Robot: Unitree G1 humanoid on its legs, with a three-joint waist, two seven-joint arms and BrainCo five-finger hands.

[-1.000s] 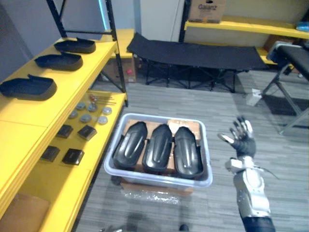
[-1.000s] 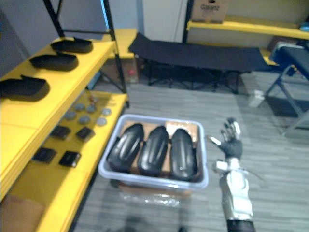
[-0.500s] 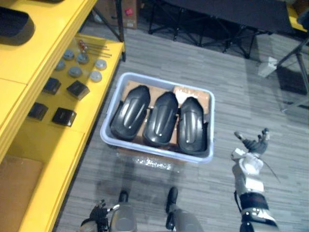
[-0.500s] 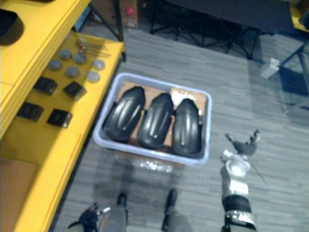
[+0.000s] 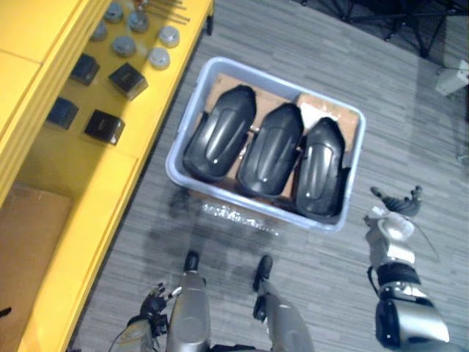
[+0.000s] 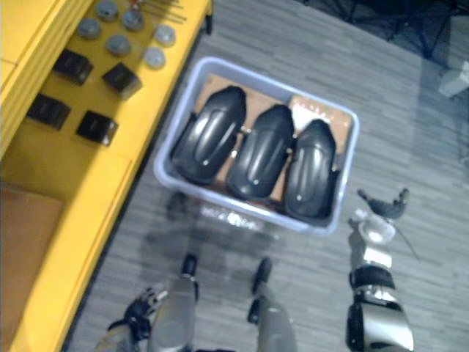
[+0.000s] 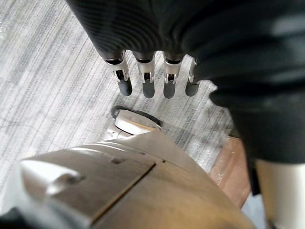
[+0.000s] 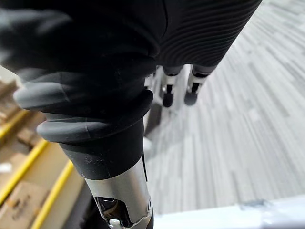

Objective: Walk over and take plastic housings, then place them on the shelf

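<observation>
Trouble was judged most likely at the pick itself. Three black moulded plastic housings (image 5: 270,150) were packed side by side, with narrow gaps between them, inside a pale blue translucent plastic bin (image 5: 193,114). Little room was left for fingers between them, so a neighbour could be dragged up or tipped if one were lifted at an angle. Their long, domed, ribbed backs looked smooth and faintly glossy, and a shallow pinch was thought liable to slip during the carry. A brown cardboard sheet (image 5: 333,111) was seen beneath them, and the light bin might be shoved across the grey striped plank floor (image 5: 293,51) by a heavy reach. To the left of the bin ran a flat, smooth yellow painted shelf (image 5: 88,183). It was already dotted with small black square blocks (image 5: 104,126) and flat grey round discs (image 5: 158,57), which could be knocked by a careless set-down. The robot's right hand (image 5: 398,204) was held just right of the bin's near corner, fingers spread and nothing grasped. The left hand (image 7: 145,86) was hung on the near side of the bin, fingers straight and empty.
</observation>
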